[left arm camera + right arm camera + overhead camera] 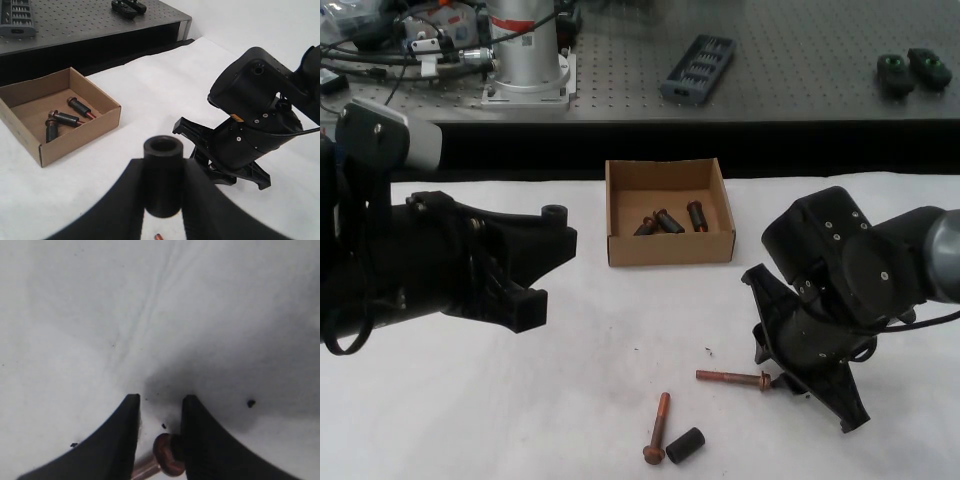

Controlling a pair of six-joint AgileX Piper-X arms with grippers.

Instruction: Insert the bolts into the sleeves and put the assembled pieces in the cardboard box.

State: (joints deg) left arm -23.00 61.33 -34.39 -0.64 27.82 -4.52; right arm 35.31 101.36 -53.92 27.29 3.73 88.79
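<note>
My left gripper (558, 222) hangs above the left of the white cloth, shut on a black sleeve (162, 182) held upright with its bore facing up. My right gripper (776, 383) is down at the cloth on the right, its jaws open around the head of a copper bolt (167, 454), which rests against one finger (197, 440). That bolt (730, 377) lies flat, its shank pointing left. A second bolt (658, 428) and a loose black sleeve (686, 445) lie near the front edge. The cardboard box (669, 255) holds three assembled pieces (665, 220).
A raised metal breadboard (770, 60) runs along the back, carrying a dark bit holder (698, 66), black parts (912, 70) and a silver post base (528, 60). Open white cloth lies between the arms.
</note>
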